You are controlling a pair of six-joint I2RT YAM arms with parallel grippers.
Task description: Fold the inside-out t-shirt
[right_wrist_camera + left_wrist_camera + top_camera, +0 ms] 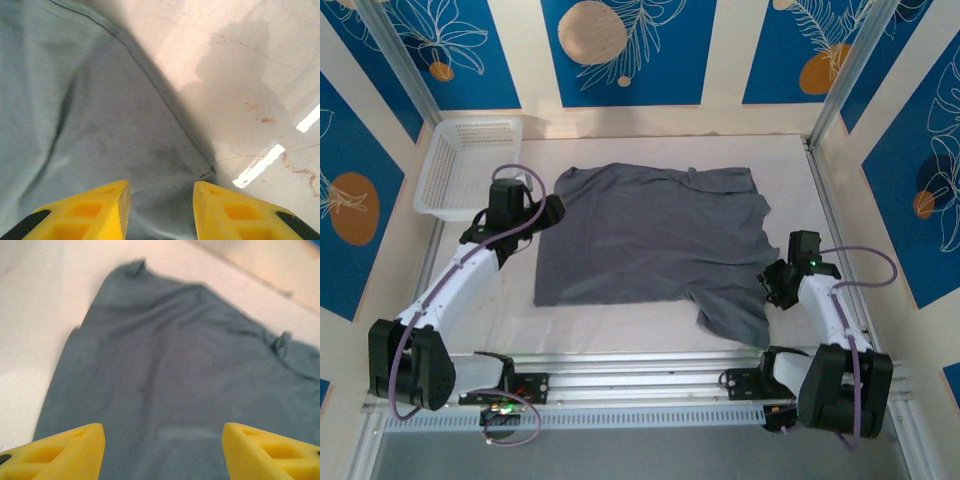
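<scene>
Pale bench (620,325) carries the inside-out t-shirt (650,240) spread flat, no fold made yet; at its edges, left end effector (162,432) gapes wide, right end effector (161,185) narrower, both empty.

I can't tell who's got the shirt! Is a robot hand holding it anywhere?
Nothing is held: the left gripper and right gripper both stand open over the t-shirt.

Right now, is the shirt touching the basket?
Apart. The top view shows a strip of bare table between the basket and the shirt.
</scene>
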